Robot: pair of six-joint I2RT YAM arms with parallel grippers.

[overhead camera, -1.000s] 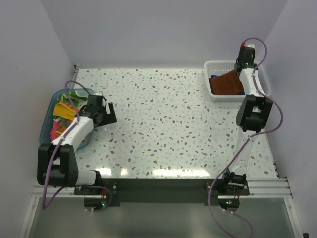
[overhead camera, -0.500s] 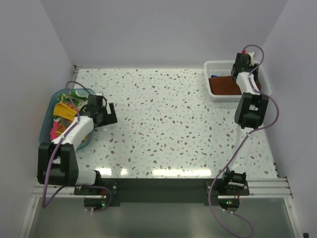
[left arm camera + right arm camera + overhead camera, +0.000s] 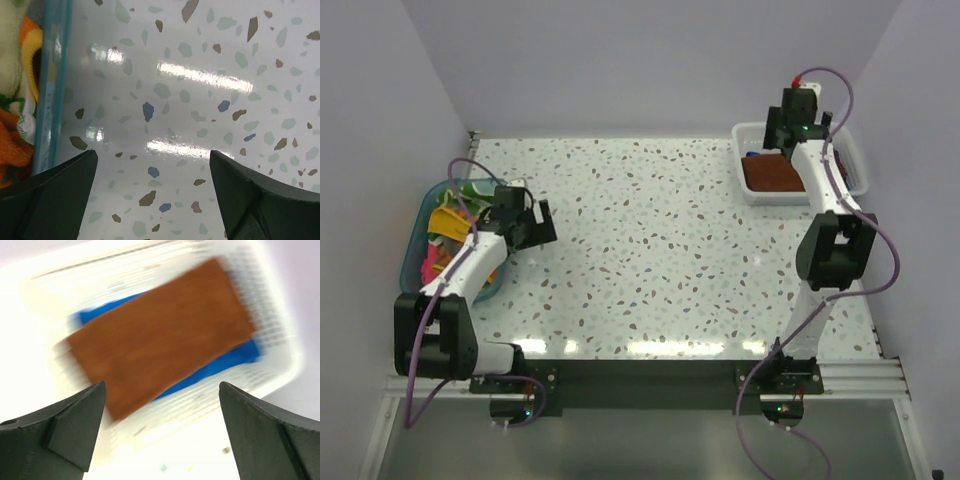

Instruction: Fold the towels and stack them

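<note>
1. The brown towel lies folded flat in the white mesh basket at the far right corner of the surface. It rests on top of the blue towel, whose edges show on both sides of it.
2. The right claw hangs above the basket with its fingers spread wide. It pinches nothing and is clear of the cloth (this wrist view is smeared, so finer detail is lost).
3. The left claw is also spread wide and empty. It sits low over bare surface, just beside the wall of the teal tub at the left edge.
4. The loose towels sit crumpled in that tub, with orange, yellow, green and pink showing. None of them is folded.
5. Step in hand, as I judge it: the stack in the basket is two high, and the job now turns to fetching another towel.
6. The next move probably calls for the left claw to cross the tub rim and come down on the heap. It should pinch one towel only, then carry it to the open middle of the surface for spreading and folding. The heap is tangled, so a second cloth could get dragged along.
</note>
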